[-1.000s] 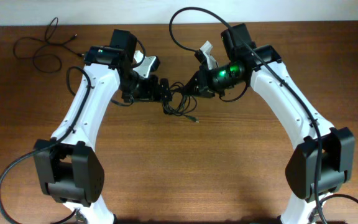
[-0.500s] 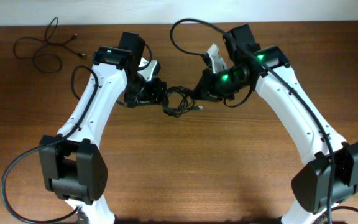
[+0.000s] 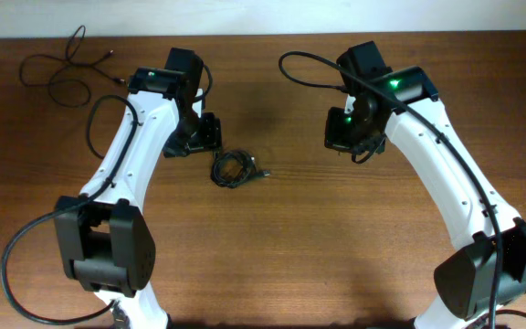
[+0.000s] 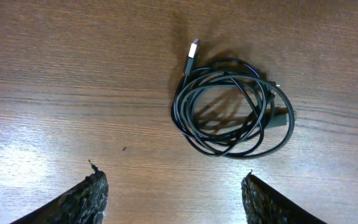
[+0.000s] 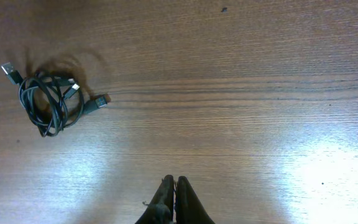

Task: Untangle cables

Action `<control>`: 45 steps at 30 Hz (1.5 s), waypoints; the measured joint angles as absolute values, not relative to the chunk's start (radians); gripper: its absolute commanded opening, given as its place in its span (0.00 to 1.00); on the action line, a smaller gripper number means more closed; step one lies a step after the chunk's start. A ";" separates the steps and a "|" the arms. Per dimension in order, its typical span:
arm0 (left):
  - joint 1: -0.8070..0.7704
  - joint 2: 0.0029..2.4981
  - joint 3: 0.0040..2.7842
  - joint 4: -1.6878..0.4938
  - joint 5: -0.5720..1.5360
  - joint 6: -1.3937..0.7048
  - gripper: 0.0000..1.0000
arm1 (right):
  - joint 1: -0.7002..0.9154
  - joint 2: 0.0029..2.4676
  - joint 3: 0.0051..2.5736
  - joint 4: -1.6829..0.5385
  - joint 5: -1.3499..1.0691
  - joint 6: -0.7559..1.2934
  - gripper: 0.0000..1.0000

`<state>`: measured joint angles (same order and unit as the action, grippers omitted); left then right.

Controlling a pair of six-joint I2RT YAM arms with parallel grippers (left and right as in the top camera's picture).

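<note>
Currently: cables (image 4: pixel 232 115) in one coiled bundle, lying ahead of left gripper (image 4: pixel 176 193), jaws spread wide, empty. Long axis crosswise to fingers; silver plug (image 4: pixel 193 50) pointing away. Well ahead-left of right gripper (image 5: pixel 174 199), pinched closed, empty.

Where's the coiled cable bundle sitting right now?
Overhead, the cable bundle lies free on the table between the arms, close beside the left gripper and farther from the right gripper.

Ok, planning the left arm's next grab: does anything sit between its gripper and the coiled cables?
Nothing visible does. Only bare table lies between the open left gripper and the coiled cables in the left wrist view.
</note>
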<state>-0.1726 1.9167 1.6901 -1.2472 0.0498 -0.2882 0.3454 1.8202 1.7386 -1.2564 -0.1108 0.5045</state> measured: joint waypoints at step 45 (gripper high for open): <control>-0.374 2.138 1.804 -1.232 0.174 -0.258 0.00 | 0.345 1.820 1.739 -1.238 -0.148 0.484 0.61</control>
